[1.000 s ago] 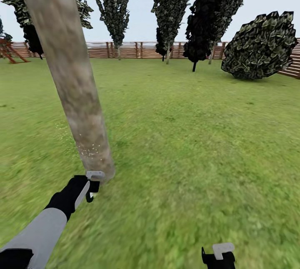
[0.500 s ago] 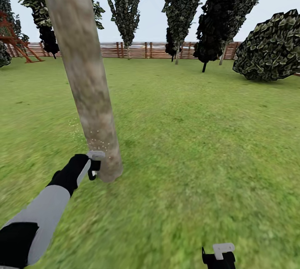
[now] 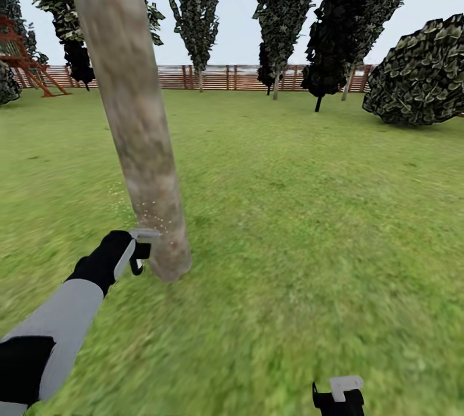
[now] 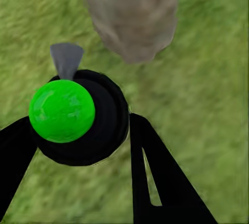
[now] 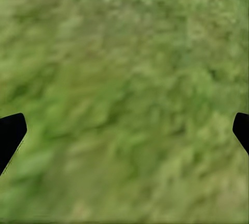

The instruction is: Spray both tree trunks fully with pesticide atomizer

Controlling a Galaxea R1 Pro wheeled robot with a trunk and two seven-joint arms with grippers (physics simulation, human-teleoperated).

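Here the left gripper [image 4: 78, 146] clasps the atomizer [image 4: 78, 117] just beside the trunk [image 3: 138, 139] base on the lawn [image 3: 309, 210], seemingly spraying; sweep the nozzle steadily upward, while the right gripper [image 5: 124, 130] hangs spread, empty.

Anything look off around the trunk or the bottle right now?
Nothing stands out. The left hand holds the pesticide atomizer close beside the base of the tree trunk, with pale specks on the lower bark. The trunk's lean looks like camera tilt. The right hand is open over grass.
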